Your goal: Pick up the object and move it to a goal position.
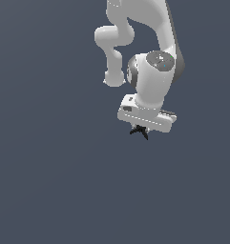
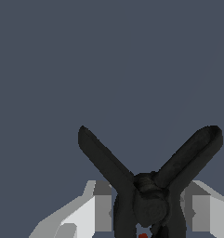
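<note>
The object is a tiny black clamp with splayed prongs, sticking out just under the white hand in the exterior view. In the wrist view the object fills the space between my two fingers, its two prongs spreading away in a V and a small red dot showing at its near end. My gripper points downward, and in the wrist view the gripper has both grey finger pads pressed against the clamp's body, shut on it.
Only a flat, uniform blue-grey surface shows around and below the hand in both views. The arm's white links rise toward the upper part of the exterior view.
</note>
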Available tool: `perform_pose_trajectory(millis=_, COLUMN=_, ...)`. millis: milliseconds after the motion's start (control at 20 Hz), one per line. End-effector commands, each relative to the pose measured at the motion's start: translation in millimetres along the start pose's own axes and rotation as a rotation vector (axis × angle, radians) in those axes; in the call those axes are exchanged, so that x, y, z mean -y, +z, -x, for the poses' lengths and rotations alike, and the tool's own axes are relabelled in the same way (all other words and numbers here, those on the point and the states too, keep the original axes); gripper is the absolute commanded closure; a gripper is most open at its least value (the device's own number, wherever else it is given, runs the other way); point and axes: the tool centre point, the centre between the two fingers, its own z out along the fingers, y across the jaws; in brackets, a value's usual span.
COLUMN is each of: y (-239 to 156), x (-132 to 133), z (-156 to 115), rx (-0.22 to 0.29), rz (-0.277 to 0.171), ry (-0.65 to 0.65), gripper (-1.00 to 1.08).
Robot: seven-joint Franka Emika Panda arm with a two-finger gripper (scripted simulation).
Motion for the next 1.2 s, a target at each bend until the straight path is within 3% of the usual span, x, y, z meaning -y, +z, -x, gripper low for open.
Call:
perform_pose_trajectory(millis=0, y=-28, x=11, z=1, rx=0.0, rz=0.001, ry=0.0, gripper=1.08)
perform_pose_trajectory(millis=600, y=-147, x=63, z=4, rx=0.0, rz=0.001, ry=0.001, gripper=1.08)
perform_pose_trajectory(millis=1150, y=-223, x=97, z=4, rx=0.0, rz=0.0, ry=0.001, gripper=1.08)
